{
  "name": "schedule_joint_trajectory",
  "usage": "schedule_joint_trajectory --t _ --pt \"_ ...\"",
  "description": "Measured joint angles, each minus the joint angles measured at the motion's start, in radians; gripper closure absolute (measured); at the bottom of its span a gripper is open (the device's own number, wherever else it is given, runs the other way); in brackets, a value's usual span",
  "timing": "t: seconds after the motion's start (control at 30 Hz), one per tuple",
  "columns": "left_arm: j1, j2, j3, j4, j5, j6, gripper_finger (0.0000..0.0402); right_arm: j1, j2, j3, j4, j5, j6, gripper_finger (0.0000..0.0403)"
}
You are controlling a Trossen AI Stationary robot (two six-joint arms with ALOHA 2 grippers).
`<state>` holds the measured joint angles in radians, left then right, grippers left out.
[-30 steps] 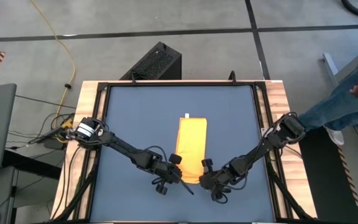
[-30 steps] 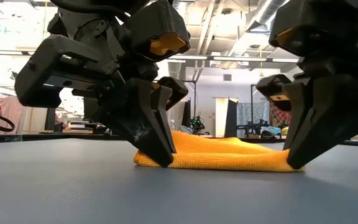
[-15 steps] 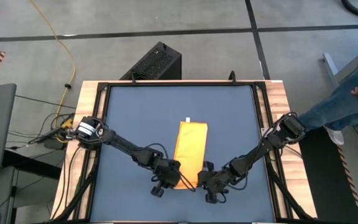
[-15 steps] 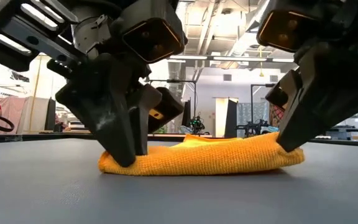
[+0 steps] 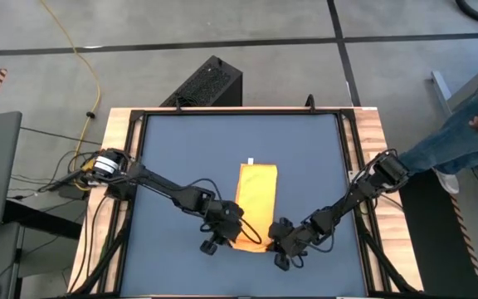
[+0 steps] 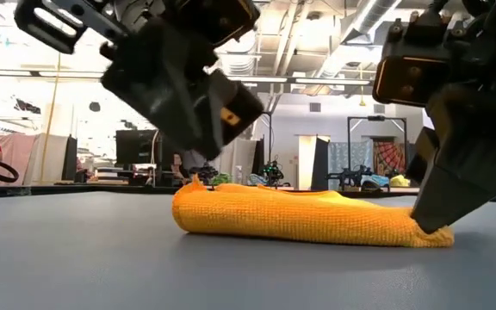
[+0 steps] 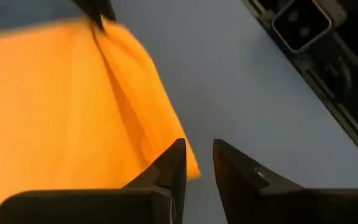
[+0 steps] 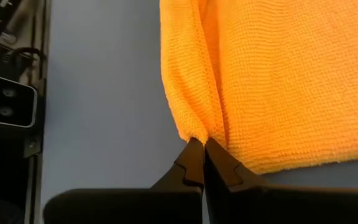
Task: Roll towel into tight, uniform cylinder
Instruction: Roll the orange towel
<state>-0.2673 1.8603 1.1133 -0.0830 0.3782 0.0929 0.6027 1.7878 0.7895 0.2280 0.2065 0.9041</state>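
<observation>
With the left gripper point(image 7: 197, 163) parted just off the towel point(image 5: 254, 199) mid-table and the right gripper point(image 8: 202, 163) pinching 1 corner, the started roll may unfurl unevenly.

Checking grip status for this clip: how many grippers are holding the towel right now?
1. The right gripper pinches the towel at its near corner. The left gripper stands slightly open just beside the other near corner, gripping nothing.

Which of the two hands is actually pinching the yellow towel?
The right hand: its fingers are shut on the towel's corner fold. The left hand has a gap between its fingers and holds no cloth.
</observation>
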Motion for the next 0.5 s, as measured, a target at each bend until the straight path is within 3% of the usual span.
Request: schedule_joint_trajectory --t 0.13,0.5 --pt "-0.008 0.024 0.001 0.051 -0.069 0.043 0.0335 0.0 0.0 -0.016 0.055 0.002 -0.01 0.0387" --pt "-0.01 0.079 0.001 0.023 -0.114 0.042 0.0336 0.009 0.0 -0.016 0.061 0.021 0.065 0.0387"
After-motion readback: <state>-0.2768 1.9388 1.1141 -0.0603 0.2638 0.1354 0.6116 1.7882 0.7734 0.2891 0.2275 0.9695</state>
